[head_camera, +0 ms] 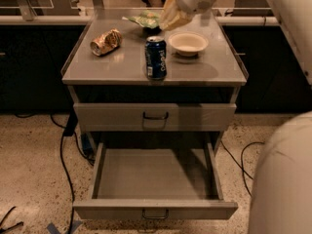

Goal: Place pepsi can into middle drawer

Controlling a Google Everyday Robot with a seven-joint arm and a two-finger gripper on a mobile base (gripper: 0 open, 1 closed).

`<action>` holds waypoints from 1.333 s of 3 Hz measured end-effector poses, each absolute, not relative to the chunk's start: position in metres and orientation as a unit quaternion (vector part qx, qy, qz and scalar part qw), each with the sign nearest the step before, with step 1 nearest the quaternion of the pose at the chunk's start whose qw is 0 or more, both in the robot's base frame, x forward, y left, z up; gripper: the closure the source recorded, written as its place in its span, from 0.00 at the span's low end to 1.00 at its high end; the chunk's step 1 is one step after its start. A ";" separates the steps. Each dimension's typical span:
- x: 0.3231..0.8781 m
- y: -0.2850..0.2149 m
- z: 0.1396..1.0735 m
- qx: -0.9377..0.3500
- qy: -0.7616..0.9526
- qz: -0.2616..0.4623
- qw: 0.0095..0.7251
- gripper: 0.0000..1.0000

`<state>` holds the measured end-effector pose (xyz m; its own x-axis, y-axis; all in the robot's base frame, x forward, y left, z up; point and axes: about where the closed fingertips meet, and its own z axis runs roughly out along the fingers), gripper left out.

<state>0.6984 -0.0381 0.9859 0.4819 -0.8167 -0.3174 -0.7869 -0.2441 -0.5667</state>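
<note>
Fingers [170, 16] over table [117, 65] rear | pepsi can [156, 57] upright, front edge | drawer [156, 209] open

I can read almost no text here. The pepsi can [156, 57] stands upright near the front edge of the bench [117, 71], about at the middle of that edge. On its blue side there are white marks that run from top to bottom, like a brand word, but I cannot spell out the letters. The gold can [106, 42] lies toward the back left corner, and its print is not legible to me. The green bag [142, 19] at the back edge shows only a pattern. The gripper [171, 17] is over the bench top, just right of this bag, and I read no marking on it.
</note>
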 end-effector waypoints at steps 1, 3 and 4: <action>0.673 -0.060 0.965 -0.774 0.532 -0.009 0.343 1.00; 0.663 -0.068 0.946 -0.772 0.542 0.000 0.332 0.80; 0.663 -0.068 0.946 -0.772 0.542 0.000 0.332 0.62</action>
